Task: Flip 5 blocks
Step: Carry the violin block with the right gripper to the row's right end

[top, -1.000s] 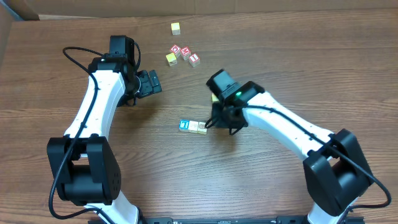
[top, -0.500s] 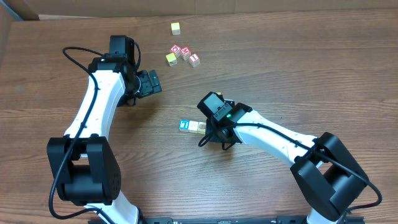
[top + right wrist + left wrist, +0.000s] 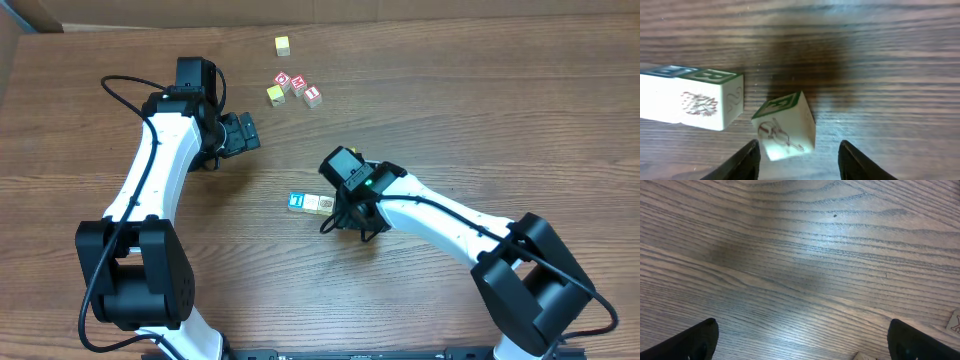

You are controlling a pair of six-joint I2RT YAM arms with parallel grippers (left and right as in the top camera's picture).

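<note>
You're hovering the right gripper [image 3: 799, 157] with jaws parted around a tilted block [image 3: 785, 125], not squeezing it, just beside three lined-up blocks [image 3: 690, 97]. Left gripper [image 3: 802, 342] is sitting wide open over the table [image 3: 800, 255]. I'm guessing you're only partway, with flips remaining.

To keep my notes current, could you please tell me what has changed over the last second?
The right arm lowered toward the three-block row; the right gripper opened, freeing a tilted block beside it. Left gripper, red-and-white cubes and lone yellow cube stayed put.
</note>
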